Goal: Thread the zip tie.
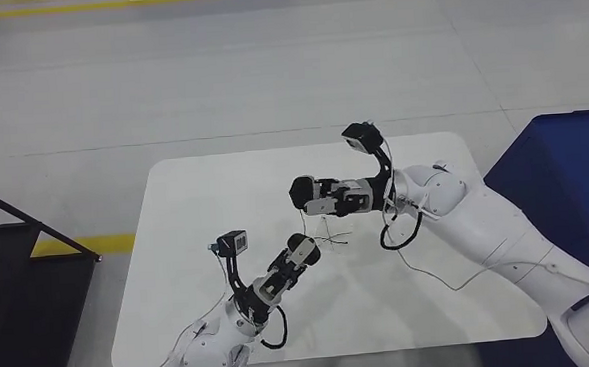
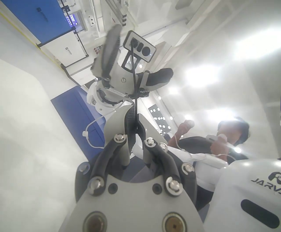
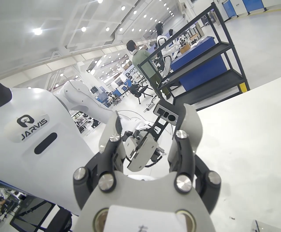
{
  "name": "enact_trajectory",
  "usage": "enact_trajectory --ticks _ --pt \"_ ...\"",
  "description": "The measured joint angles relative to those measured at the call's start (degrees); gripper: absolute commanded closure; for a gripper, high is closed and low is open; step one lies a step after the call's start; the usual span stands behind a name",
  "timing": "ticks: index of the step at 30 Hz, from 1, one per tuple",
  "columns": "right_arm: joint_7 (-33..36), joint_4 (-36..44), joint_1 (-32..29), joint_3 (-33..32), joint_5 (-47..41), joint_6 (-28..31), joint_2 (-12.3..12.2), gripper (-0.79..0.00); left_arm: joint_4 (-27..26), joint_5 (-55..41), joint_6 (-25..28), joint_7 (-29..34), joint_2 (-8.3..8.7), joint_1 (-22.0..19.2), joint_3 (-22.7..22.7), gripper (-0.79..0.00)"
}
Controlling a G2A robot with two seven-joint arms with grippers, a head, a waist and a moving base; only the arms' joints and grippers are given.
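Note:
A thin black zip tie [image 2: 134, 87] stands upright, held at its lower end by my left gripper [image 2: 134, 114], which is shut on it. The strap rises between the spread fingers of my right gripper [image 2: 142, 50], which is open and not holding it. In the top view the left gripper [image 1: 302, 249] sits near the middle of the white table [image 1: 196, 209], with the right gripper [image 1: 302, 193] just beyond it and the zip tie [image 1: 304, 223] spanning the gap. In the right wrist view, the right gripper [image 3: 151, 114] frames the left gripper [image 3: 140, 151].
A few thin dark strands [image 1: 330, 240] lie on the table beside the grippers. A black cable loop [image 1: 402, 236] hangs from the right arm. A blue block [image 1: 564, 169] borders the table's right side, and a dark shelf [image 1: 30, 287] its left.

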State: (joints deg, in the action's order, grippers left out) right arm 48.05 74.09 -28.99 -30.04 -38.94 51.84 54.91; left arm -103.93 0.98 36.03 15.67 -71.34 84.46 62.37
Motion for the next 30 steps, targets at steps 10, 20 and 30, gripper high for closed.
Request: enact_trajectory --ticks 10,20,30 --pt "28.1 1.0 1.6 -6.7 -6.5 -23.8 -4.1 -0.785 -13.3 2.9 -18.0 26.7 3.45 7.0 9.0 0.000" --pt "28.3 3.7 0.6 -6.3 -4.3 -23.9 -4.1 -0.785 -14.5 -3.8 -22.3 31.1 3.40 6.9 8.2 0.000" --pt "39.9 7.2 -2.4 -11.0 -16.4 -35.5 -4.5 -0.659 -6.2 -46.4 -41.2 45.4 3.55 0.9 9.3 0.000"
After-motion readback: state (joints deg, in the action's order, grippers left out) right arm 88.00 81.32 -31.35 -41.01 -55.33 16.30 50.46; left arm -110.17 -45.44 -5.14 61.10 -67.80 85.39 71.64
